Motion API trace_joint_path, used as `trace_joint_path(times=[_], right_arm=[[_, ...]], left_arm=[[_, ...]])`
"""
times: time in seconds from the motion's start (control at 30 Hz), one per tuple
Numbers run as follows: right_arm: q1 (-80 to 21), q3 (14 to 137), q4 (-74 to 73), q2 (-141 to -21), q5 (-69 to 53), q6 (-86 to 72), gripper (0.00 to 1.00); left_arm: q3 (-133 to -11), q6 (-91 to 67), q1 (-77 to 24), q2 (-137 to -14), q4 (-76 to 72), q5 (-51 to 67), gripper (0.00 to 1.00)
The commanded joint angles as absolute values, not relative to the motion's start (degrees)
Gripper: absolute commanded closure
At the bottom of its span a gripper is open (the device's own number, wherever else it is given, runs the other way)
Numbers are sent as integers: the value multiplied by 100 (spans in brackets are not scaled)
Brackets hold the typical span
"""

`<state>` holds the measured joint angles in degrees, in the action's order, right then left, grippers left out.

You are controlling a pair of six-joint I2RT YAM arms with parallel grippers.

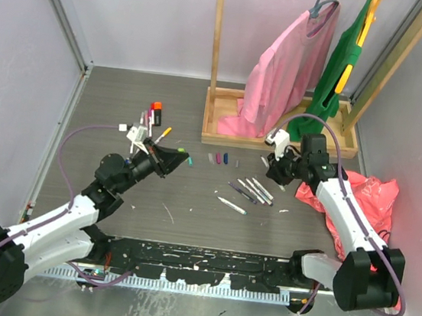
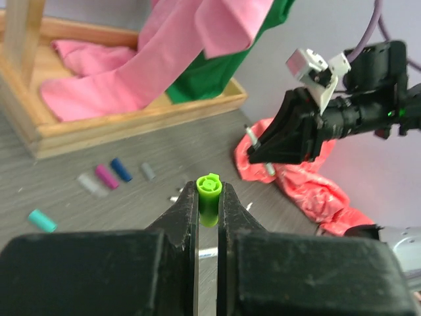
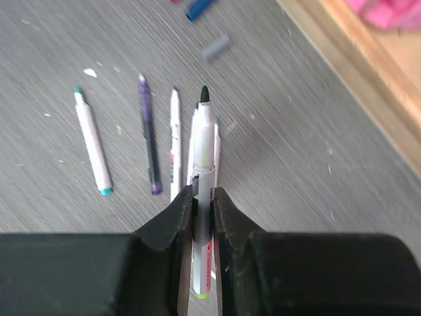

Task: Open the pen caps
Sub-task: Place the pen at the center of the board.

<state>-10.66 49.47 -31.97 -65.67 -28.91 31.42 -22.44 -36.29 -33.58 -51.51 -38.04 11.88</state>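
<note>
Garment rack (image 1: 215, 50) stands back-R on table (image 1: 126, 94); caps row (image 1: 219, 158) just in front of its base, loose pens (image 1: 253, 189) nearer, pen pile (image 1: 151, 117) back-L, bag (image 1: 371, 202) far R. Cap (image 2: 209, 185) sits betw. left gripper (image 2: 208, 197) fingers, pen (image 3: 205, 131) betw. right gripper (image 3: 202, 192) fingers.

wooden rack (image 1: 215, 50) at back right of grey table (image 1: 127, 86), w/ a low tray base. pink garment (image 1: 287, 67) hangs on it, hem pooled in the base; green garment (image 1: 334, 96) just right of it, w/ a yellow strip (image 1: 346, 76), poss. a hanger. crumpled red plastic bag (image 1: 376, 194) lies nr table's right edge.
</note>
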Motion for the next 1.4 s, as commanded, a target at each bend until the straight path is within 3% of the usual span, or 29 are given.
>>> trace_joint_path(times=[0.0,0.6,0.97,1.37], right_arm=[[-880,5100,-3437,-6866,-2277,3332,93],[-602,5216,-3445,-7743,-1790,3202,92],[-520,5357,-3485,-8263,-1662,3227,93],[-546,5554,-3523,-9044,-1959,3050,88]], left_arm=[[-2025,-3197,-3322,-4683,-3171,743,100],[-1187,-3277,-3347,-5237,-3839,441,100],[-1246,-2782,-4160,-5032,-3555,-313,100],[-1240,-2742,-4245,-5032,-3545,-369,100]])
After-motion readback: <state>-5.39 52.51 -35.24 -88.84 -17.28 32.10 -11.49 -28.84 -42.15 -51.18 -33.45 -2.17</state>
